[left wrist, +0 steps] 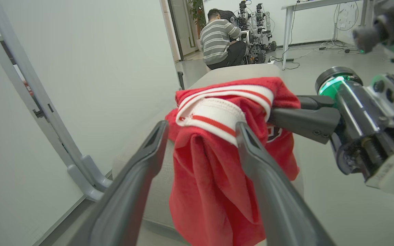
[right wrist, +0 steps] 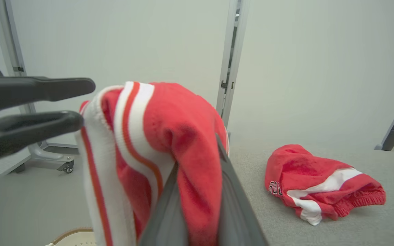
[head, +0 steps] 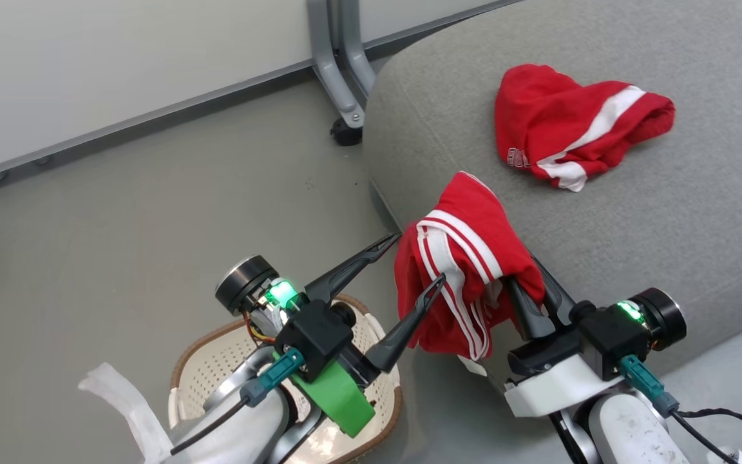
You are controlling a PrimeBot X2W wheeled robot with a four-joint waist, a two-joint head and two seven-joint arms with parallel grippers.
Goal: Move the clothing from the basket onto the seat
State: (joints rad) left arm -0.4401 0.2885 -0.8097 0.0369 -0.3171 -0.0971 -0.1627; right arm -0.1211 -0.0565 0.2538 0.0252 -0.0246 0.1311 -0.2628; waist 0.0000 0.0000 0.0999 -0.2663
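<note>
At the near corner of the seat point(head: 667, 232), the right gripper point(head: 531, 283) is clamped on a red garment with white stripes point(head: 467, 258). Its two dark fingers are pressed together, and the fabric drapes over their tips and hangs down in loose folds. The cloth is lifted off the cushion and dangles across the seat's front edge, with its lower hem over the floor point(head: 152, 225).

Just beside it, the left gripper point(head: 419, 258) has its fingers spread wide apart and grips nothing. One fingertip overlaps the hanging fabric in the head view, but I cannot tell whether it touches. This gripper sits above the basket point(head: 184, 361), which stands on the floor a little apart from the seat's side, its brown rim and perforated cream wall showing under the left arm.

Farther back on the grey cushion lies the second red garment point(head: 570, 129), crumpled, with a broad white stripe and small lettering, well apart from both grippers. A grey metal frame leg point(head: 339, 77) stands past the seat's corner, against the pale wall.
</note>
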